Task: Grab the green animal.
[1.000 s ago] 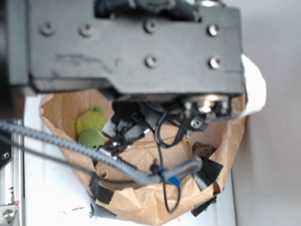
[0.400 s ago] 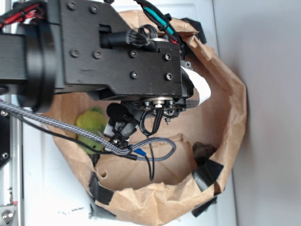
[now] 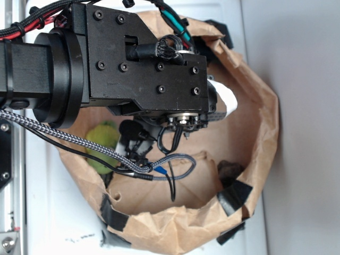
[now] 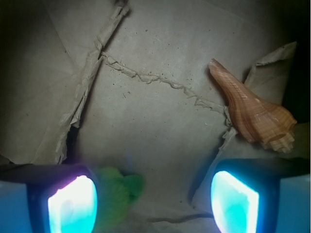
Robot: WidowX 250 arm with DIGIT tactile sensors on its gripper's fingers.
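Note:
The green animal (image 3: 101, 146) lies inside the brown paper bag (image 3: 255, 138), against its left wall, partly behind cables. In the wrist view the green animal (image 4: 116, 194) shows as a fuzzy green shape right beside my left fingertip (image 4: 73, 204), in the gap but close to that side. My gripper (image 4: 153, 201) is open, its glowing pads wide apart, and it holds nothing. In the exterior view the gripper (image 3: 135, 146) hangs low in the bag, just right of the toy, mostly hidden by the black arm housing.
An orange-brown spiral seashell (image 4: 252, 111) lies on the bag floor past my right fingertip. A dark lump (image 3: 229, 169) sits by the bag's right wall. Crumpled paper walls ring the gripper; black tape patches (image 3: 236, 194) hold the rim.
The arm has dropped lower into the bag and shifted left, covering more of the green animal. The toy and the shell have not moved.

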